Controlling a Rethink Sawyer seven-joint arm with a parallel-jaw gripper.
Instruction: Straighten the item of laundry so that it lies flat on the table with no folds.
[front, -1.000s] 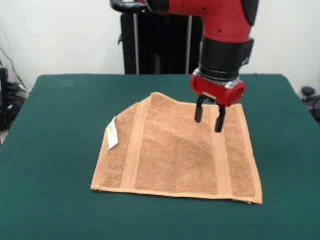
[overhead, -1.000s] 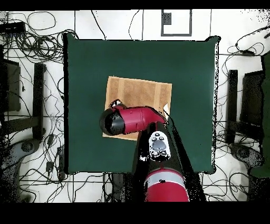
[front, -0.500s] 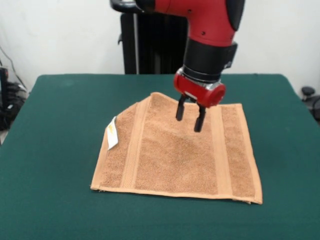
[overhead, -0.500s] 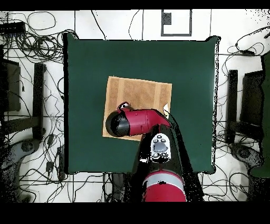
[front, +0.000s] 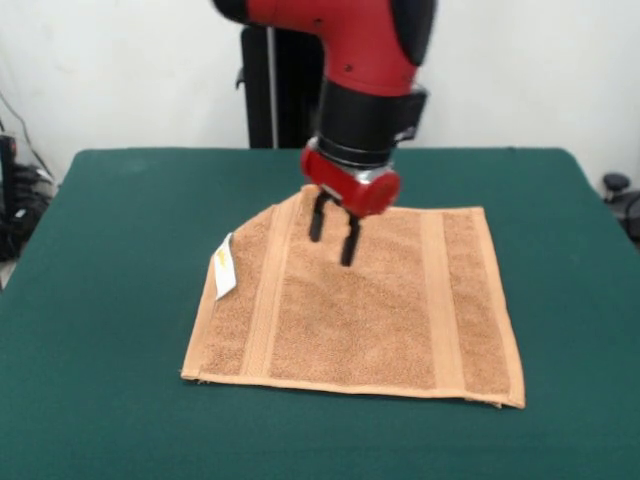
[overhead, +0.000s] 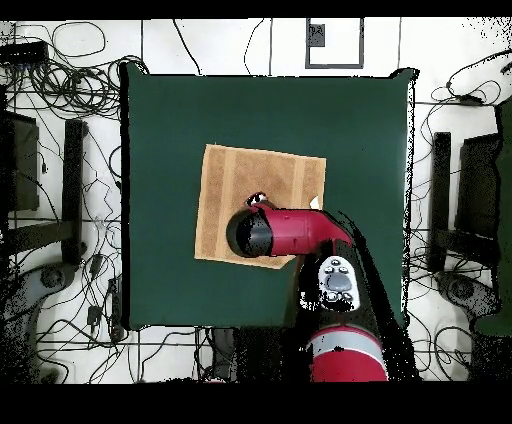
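Observation:
The item of laundry (front: 350, 310) is an orange-tan towel spread on the green table (front: 110, 300), with woven bands near its left and right edges and a white tag (front: 224, 268) at the left edge. Its far left corner looks folded in, giving a slanted edge there. My gripper (front: 333, 235) hangs open over the towel's far middle, fingers apart with nothing between them, tips just above or touching the cloth. In the overhead view the red arm (overhead: 285, 232) covers the lower right part of the towel (overhead: 235, 185), hiding the gripper.
Green cloth surrounds the towel on all sides. A black stand (front: 275, 85) rises behind the table's far edge. Cables (overhead: 60, 120) lie on the floor around the table (overhead: 370, 140).
The gripper has travelled left across the towel's far part, from over the right band to the far middle, staying open. The towel has not moved.

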